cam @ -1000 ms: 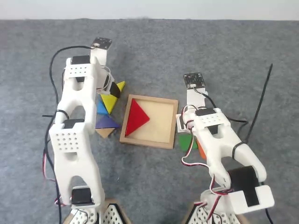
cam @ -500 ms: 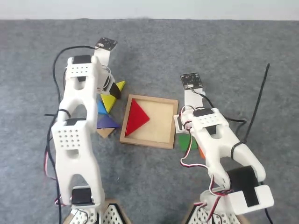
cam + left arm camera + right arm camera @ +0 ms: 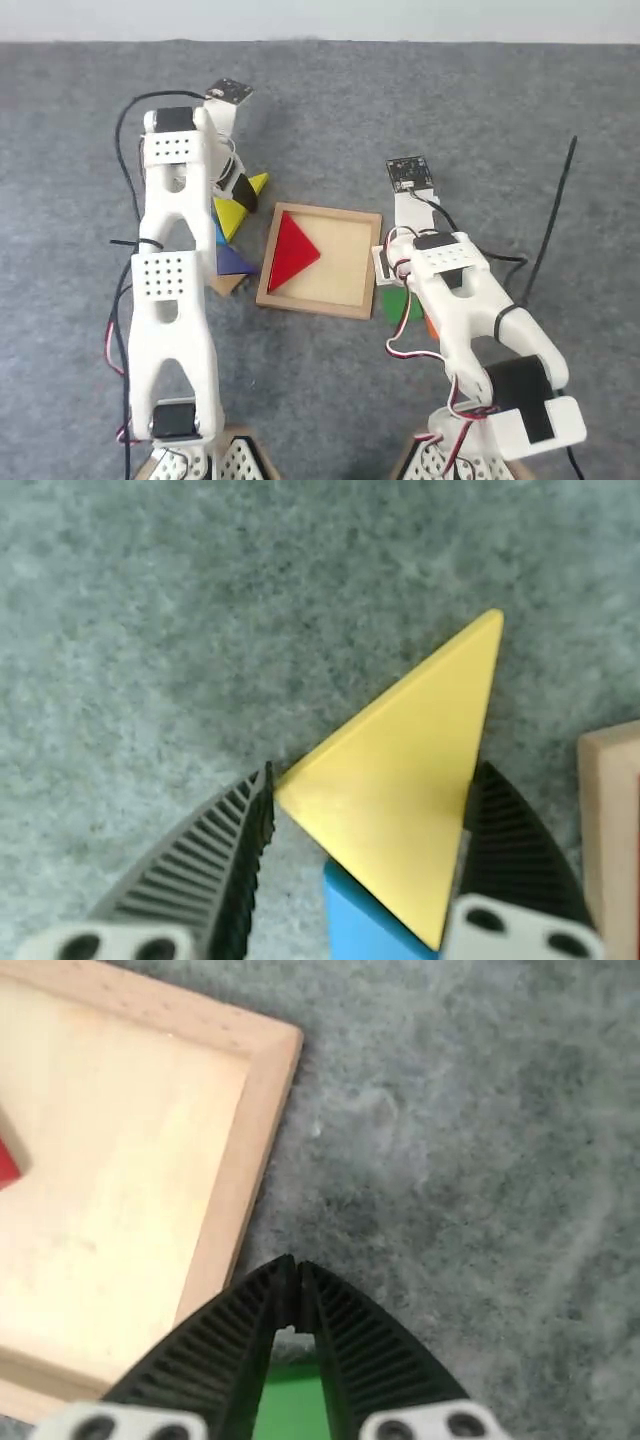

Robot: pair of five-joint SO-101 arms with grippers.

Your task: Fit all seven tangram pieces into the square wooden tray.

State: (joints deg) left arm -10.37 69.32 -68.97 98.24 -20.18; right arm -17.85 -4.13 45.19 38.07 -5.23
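Note:
The square wooden tray (image 3: 330,213) lies mid-table with a red triangle (image 3: 290,250) in its left part. Left of it sit a yellow triangle (image 3: 231,216), a blue piece (image 3: 217,234), a purple triangle (image 3: 231,262) and a tan piece (image 3: 225,285). My left gripper (image 3: 241,190) is down over the yellow triangle (image 3: 400,790), open, with one finger on either side of it and the blue piece (image 3: 360,925) just beneath. My right gripper (image 3: 290,1265) is shut and holds nothing. It hangs beside the tray's right rim (image 3: 250,1150), above a green piece (image 3: 290,1400).
Grey carpet covers the table. An orange piece (image 3: 430,323) peeks out under the right arm next to the green piece (image 3: 397,303). Cables trail from both arms. Open carpet lies beyond the tray and at the far right.
The left gripper has stayed where it was over the yellow triangle. The right arm shifted slightly left early on. No piece has moved.

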